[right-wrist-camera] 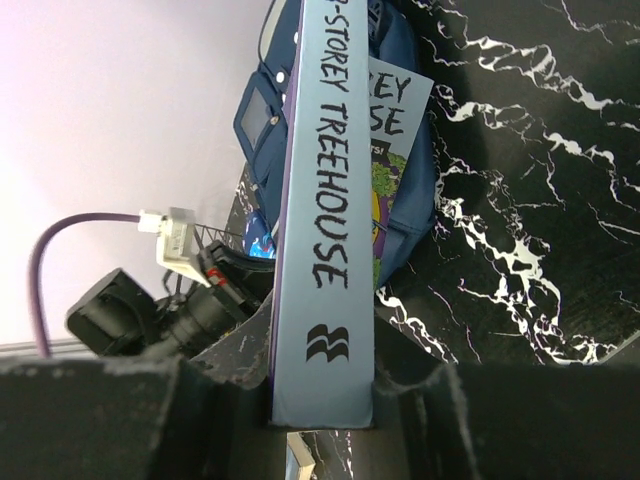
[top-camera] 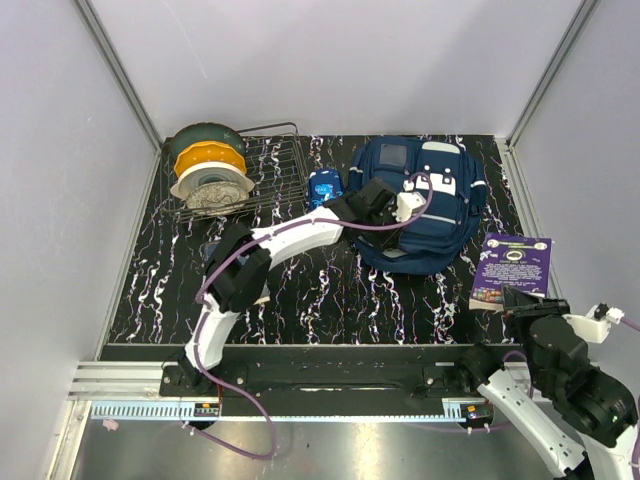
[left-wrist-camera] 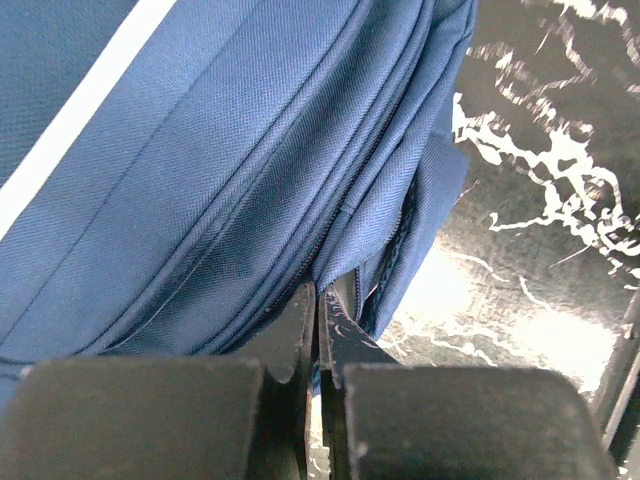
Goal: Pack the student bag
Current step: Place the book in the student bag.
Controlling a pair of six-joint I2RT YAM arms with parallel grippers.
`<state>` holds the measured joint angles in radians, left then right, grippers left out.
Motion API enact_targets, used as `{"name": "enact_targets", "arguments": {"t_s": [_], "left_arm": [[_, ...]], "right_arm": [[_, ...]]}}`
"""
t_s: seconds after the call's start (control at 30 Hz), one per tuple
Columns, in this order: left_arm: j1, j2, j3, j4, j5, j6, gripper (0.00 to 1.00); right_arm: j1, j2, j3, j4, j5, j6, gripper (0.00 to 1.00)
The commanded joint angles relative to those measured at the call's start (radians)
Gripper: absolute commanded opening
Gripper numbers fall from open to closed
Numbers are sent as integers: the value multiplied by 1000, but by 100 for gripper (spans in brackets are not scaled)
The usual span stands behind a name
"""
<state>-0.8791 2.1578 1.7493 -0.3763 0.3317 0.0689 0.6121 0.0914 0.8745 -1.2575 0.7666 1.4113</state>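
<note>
While the zip looks partly open, packing seems barely begun. Nearest, at 4 o'clock on the worktop (top-camera: 330, 290), the right tool (right-wrist-camera: 320, 350) grasps a book (right-wrist-camera: 325, 200) by its spine, outside the bag. Farther in, the left tool (left-wrist-camera: 318, 320) is clenched on the student bag (top-camera: 430, 200) at its zip seam. The bag lies at 1 o'clock. A blue pencil case (top-camera: 325, 185) sits just beside it at 12, and a wire rack (top-camera: 270, 170) stands at 11. Further opening and loading appear left to do.

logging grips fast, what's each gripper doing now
left gripper: closed, pinching the bag at its edge
right gripper: closed on the book
</note>
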Motion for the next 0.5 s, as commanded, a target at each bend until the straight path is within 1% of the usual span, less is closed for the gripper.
{"name": "enact_targets", "arguments": {"t_s": [0.0,0.03,0.07,0.1,0.2,0.3,0.33,0.4,0.43,0.47], "left_arm": [[-6,-205,47,47,-74,-35,0],[-6,-219,53,40,-80,-35,0],[-8,-233,56,37,-85,-34,0],[-11,-268,55,36,-97,-35,0],[-14,-315,56,45,-120,-50,0],[-14,-328,100,37,-123,-66,0],[-15,-328,114,33,-126,-95,0],[-17,-322,172,4,-134,-100,0],[-20,-317,193,-6,-143,-104,0],[-20,-314,211,-15,-137,-103,0]], "right_arm": [[-2,51,99,89,65,-112,2],[-3,50,119,73,72,-161,0],[-2,48,168,40,79,-158,0],[-2,45,193,-32,89,-149,0],[0,22,270,-108,108,-167,0],[6,44,310,-137,85,-198,0],[17,56,311,-138,56,-204,0],[26,94,294,-106,17,-207,0],[31,102,282,-85,-27,-210,0],[29,111,250,-56,-50,-206,0]]}}
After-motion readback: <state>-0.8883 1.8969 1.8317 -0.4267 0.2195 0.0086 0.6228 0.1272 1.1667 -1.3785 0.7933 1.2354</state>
